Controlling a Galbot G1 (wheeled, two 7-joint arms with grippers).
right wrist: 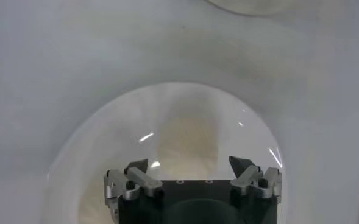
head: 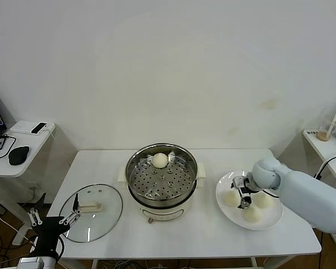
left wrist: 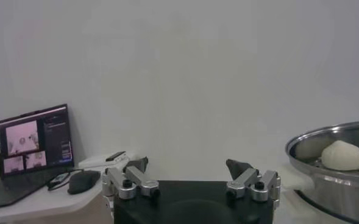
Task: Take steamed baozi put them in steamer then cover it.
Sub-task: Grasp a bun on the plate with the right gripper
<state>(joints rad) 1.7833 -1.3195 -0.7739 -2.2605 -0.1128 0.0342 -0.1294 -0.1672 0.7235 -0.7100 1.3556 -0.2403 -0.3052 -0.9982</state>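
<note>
A: Left end effector (head: 55,219) parked off the tabletop's (head: 201,238) near-left corner, fingers apart, empty. Glass cover (head: 92,212) flat on the tabletop beside it.

B: Right?

A: Right end effector (head: 244,195) down over the white plate (head: 275,219), fingers apart among three baozi (head: 231,198), gripping none. Its wrist view shows one baozi between the open tips.

B: Steamer (head: 161,182)?

A: Centre, uncovered, one baozi (head: 160,160) at the far side of the tray. Left wrist view adds a laptop (left wrist: 34,146) and mouse (left wrist: 83,181) on a side desk. White wall behind.
</note>
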